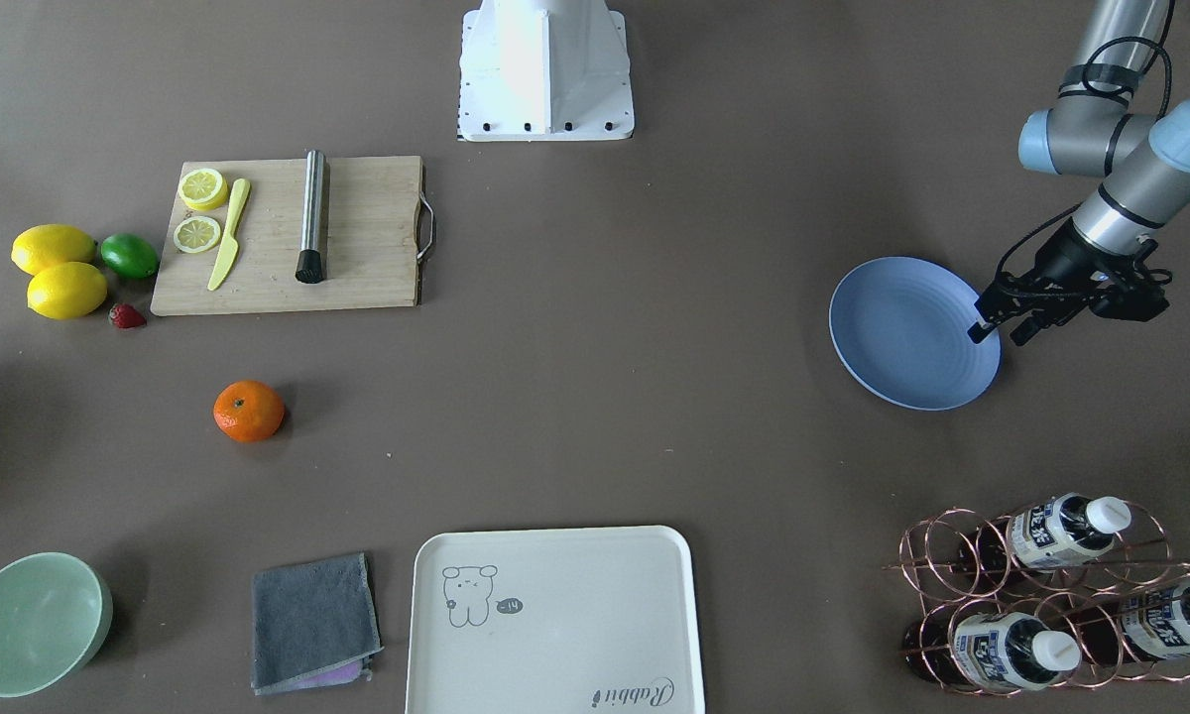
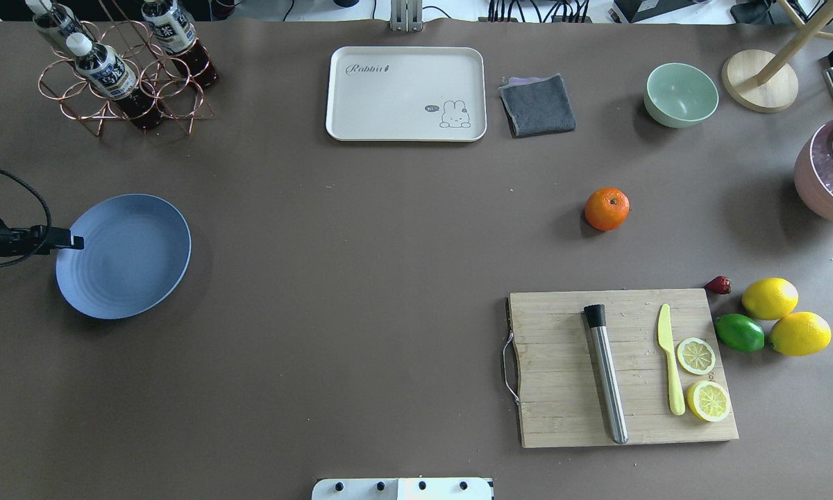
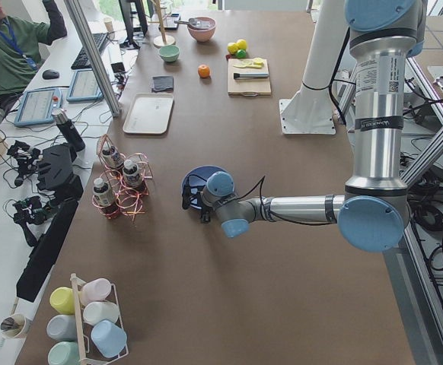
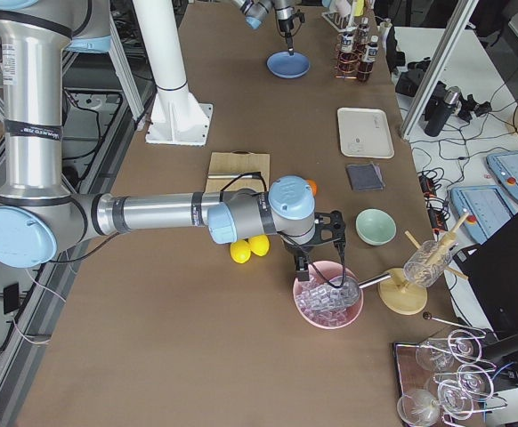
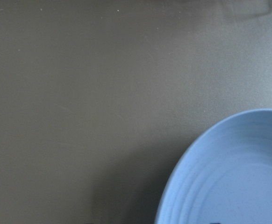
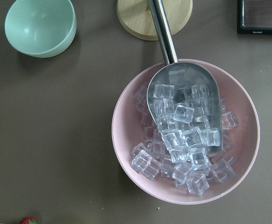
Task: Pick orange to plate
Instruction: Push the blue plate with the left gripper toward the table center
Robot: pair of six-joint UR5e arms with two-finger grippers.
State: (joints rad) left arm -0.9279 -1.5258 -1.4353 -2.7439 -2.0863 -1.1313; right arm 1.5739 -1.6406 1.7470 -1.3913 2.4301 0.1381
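Sitting on the table near the cutting board (image 1: 367, 228), the orange (image 1: 249, 411) is well apart from the plate (image 1: 902, 332) | front view: left gripper (image 1: 997, 332) at the plate's rim, fingers spread, empty | right gripper (image 4: 303, 265) shows only side-on, over the pink bowl (image 6: 121, 126); grip unclear | right wrist view shows the scoop (image 6: 164, 28) in ice
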